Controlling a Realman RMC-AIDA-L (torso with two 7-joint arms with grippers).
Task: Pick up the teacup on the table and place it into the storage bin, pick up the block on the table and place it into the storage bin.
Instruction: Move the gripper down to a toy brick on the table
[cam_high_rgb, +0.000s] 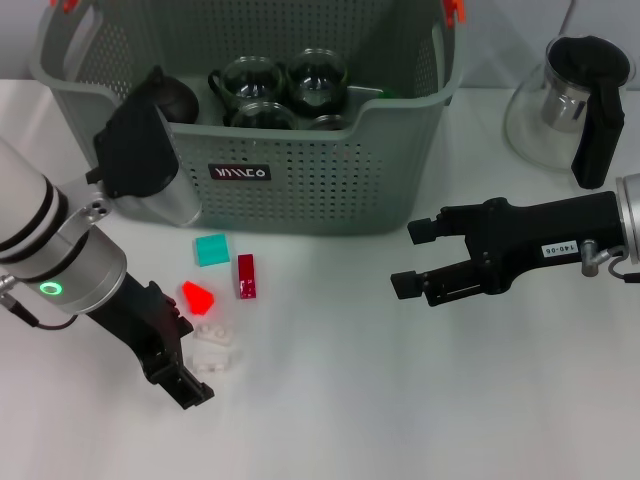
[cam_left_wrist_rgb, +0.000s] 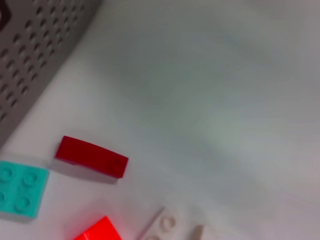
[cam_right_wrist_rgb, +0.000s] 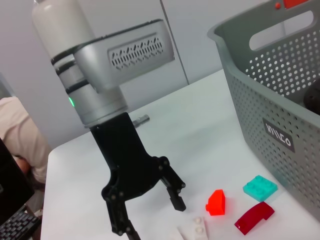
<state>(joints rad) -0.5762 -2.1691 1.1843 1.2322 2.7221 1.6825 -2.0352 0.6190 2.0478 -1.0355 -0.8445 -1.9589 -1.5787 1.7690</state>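
White tabletop (cam_high_rgb: 330, 400) fills the head view, with the grey-green perforated plastic storage bin (cam_high_rgb: 300, 190) at upper centre. Several dark glass teacups (cam_high_rgb: 318, 80) already sit inside it, so the teacup half looks done, and no cup shows on the table. Blocks remain outside at lower left: a teal studded block (cam_high_rgb: 211, 249), dark red curved block (cam_high_rgb: 246, 275), bright red block (cam_high_rgb: 197, 296) and two white blocks (cam_high_rgb: 215, 348).

The left gripper (cam_high_rgb: 180, 360), jaws spread wide and empty, hovers just beside the white blocks. The right gripper (cam_high_rgb: 412, 258), wide and empty, waits at centre right.

The bin's black label (cam_high_rgb: 240, 173) is not clearly legible; a tag on the right arm reads roughly "140-05".
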